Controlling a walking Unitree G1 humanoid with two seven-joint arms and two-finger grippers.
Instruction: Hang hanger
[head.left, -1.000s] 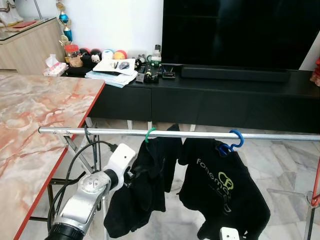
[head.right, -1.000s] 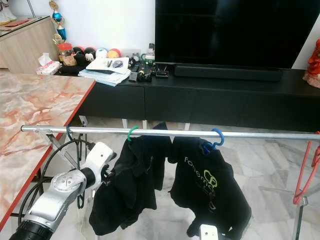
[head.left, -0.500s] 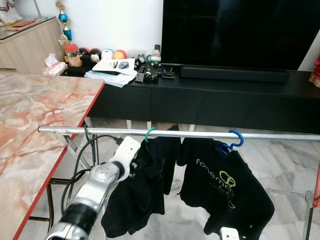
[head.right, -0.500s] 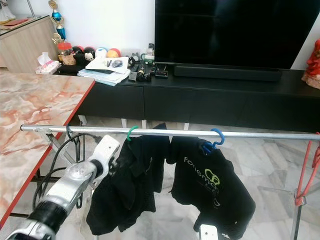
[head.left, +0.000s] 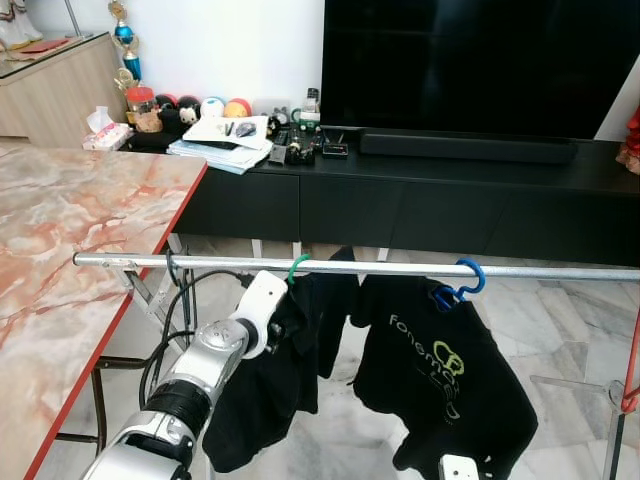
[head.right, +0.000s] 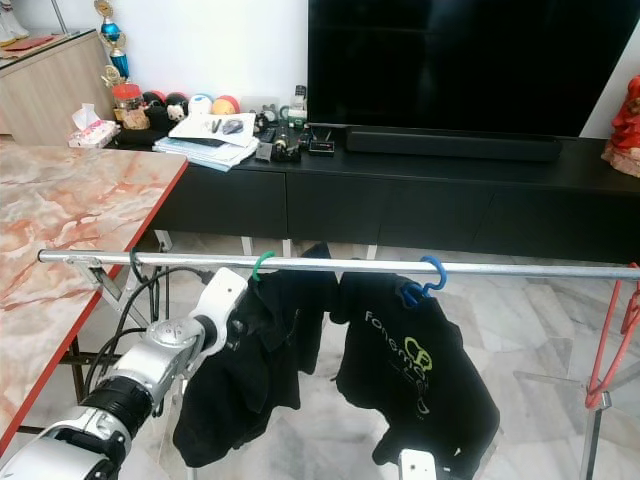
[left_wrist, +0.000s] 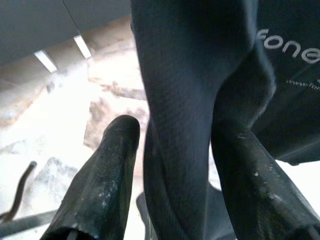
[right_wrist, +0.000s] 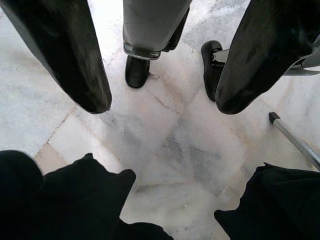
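Note:
A silver rail (head.left: 400, 270) runs across in front of me. Two hangers rest on it. A green hook (head.left: 297, 264) carries a black garment (head.left: 265, 400), and a blue hook (head.left: 468, 277) carries a black T-shirt (head.left: 440, 380) with pale lettering. My left gripper (head.left: 283, 318) reaches into the black garment just below the green hook. In the left wrist view its fingers (left_wrist: 107, 175) stand apart with a fold of that black cloth (left_wrist: 190, 100) between them. My right gripper (right_wrist: 162, 105) hangs low, open, pointing at the floor.
A marble table (head.left: 70, 230) with a red edge stands on my left. A long black TV cabinet (head.left: 450, 200) lies beyond the rail. A red hanger (head.left: 632, 370) hangs at the far right. Black cables (head.left: 175, 320) loop under the rail's left end. My feet (right_wrist: 137, 70) stand on pale floor tiles.
My left arm has stretched forward and down, bringing the gripper into the black garment under the green hook. The garment's lower part has swung a little. Both hooks stay on the rail.

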